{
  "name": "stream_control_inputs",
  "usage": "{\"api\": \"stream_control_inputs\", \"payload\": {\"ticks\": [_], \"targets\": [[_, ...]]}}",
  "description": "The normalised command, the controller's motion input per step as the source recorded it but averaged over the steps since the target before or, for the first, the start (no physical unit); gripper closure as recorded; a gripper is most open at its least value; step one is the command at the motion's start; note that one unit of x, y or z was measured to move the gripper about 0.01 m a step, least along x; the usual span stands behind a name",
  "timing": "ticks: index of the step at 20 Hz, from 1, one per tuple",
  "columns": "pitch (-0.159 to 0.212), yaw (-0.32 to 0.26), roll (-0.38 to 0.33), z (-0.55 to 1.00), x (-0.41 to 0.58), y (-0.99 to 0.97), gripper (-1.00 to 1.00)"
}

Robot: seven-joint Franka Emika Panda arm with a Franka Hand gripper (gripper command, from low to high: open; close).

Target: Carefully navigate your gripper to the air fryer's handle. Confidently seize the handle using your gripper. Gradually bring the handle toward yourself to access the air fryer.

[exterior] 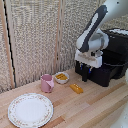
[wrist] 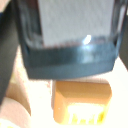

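The black air fryer (exterior: 111,56) stands at the exterior view's right, on the wooden table. My gripper (exterior: 87,67) hangs from the white arm with its fingers pointing down, right against the fryer's front on the side toward the exterior view's left. The handle is hidden behind the gripper block and fingers. The fingers merge with the black front, but they are partly open. The wrist view is blurred: a dark rounded shape (wrist: 70,55) fills most of it at very close range, and an orange block (wrist: 82,100) lies beyond it.
On the table lie a yellow-orange piece (exterior: 76,88) just below the gripper, a small bowl (exterior: 62,77) of yellow food, a pink cup (exterior: 47,82) and a patterned plate (exterior: 30,109). A woven screen (exterior: 35,35) stands behind.
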Motion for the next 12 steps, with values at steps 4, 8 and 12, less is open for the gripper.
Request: {"api": "stream_control_inputs", "payload": {"ticks": [4, 8, 12], "targets": [[0.005, 0.005, 0.005, 0.24, 0.053, 0.14, -1.0], [0.014, -0.022, 0.009, 0.83, 0.064, 0.0, -1.0], [0.002, -0.023, 0.0, 0.79, 0.04, 0.0, -1.0]]}}
